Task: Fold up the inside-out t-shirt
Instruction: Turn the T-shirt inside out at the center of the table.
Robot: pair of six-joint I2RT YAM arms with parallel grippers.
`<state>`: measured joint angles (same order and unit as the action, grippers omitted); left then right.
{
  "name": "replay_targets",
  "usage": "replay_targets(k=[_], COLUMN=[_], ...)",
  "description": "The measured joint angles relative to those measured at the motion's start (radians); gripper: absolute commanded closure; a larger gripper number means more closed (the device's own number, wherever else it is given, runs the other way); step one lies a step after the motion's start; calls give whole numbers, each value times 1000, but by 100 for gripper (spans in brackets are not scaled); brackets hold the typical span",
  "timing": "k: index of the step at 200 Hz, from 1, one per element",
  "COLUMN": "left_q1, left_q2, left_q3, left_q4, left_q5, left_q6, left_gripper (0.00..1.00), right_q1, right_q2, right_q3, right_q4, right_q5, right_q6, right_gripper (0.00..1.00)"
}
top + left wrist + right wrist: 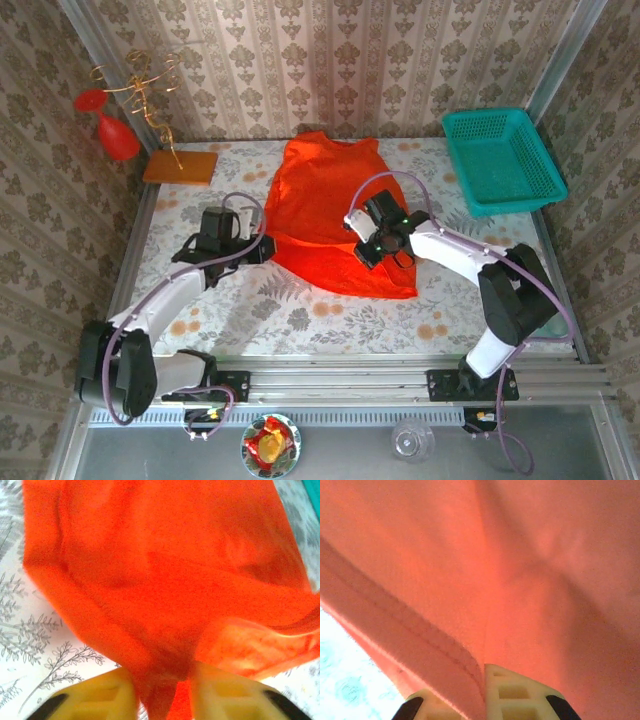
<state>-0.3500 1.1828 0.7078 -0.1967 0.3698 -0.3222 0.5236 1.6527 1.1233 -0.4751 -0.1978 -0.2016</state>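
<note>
Orange-red t-shirt lies mid-table toward the back wall in the top view, flattened but lumpy. No sleeves stick out and the near hem looks doubled, so I judge you're partway thru: some fold made, not yet a tidy packet. Left gripper sits at the shirt's left edge. Right gripper is over the near-right part. The teal basket stands apart at far right.

Left wrist cam: cloth funnels down btwn the yellow fingers of the left gripper. There's a gap btwn them w/ fabric in it, and I can't tell if it's gripping.

Right wrist cam: right gripper is pinched tight on the stitched hem, cloth draped over everything.

Left to do, imo: carry this fold across, flatten, then square up.
</note>
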Motion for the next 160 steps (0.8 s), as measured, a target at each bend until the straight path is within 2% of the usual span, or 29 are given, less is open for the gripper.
replay_targets(k=[19, 57, 98, 124, 160], left_q1=[-63, -224, -371, -423, -469], left_q2=[-67, -103, 24, 100, 192], left_q3=[4, 77, 117, 69, 32], left_q4=[-1, 24, 126, 255, 395], left_q5=[-14, -6, -18, -100, -229], left_q6=[68, 245, 389, 420, 436], left_gripper=[35, 27, 20, 14, 13], right_q1=[-3, -20, -25, -25, -26], right_q2=[-10, -35, -37, -37, -36], right_q3=[41, 150, 212, 235, 240], right_q4=[-65, -172, -227, -243, -251], right_q5=[-39, -138, -230, -264, -290], right_q6=[-13, -8, 61, 112, 154], right_gripper=[100, 100, 100, 100, 100])
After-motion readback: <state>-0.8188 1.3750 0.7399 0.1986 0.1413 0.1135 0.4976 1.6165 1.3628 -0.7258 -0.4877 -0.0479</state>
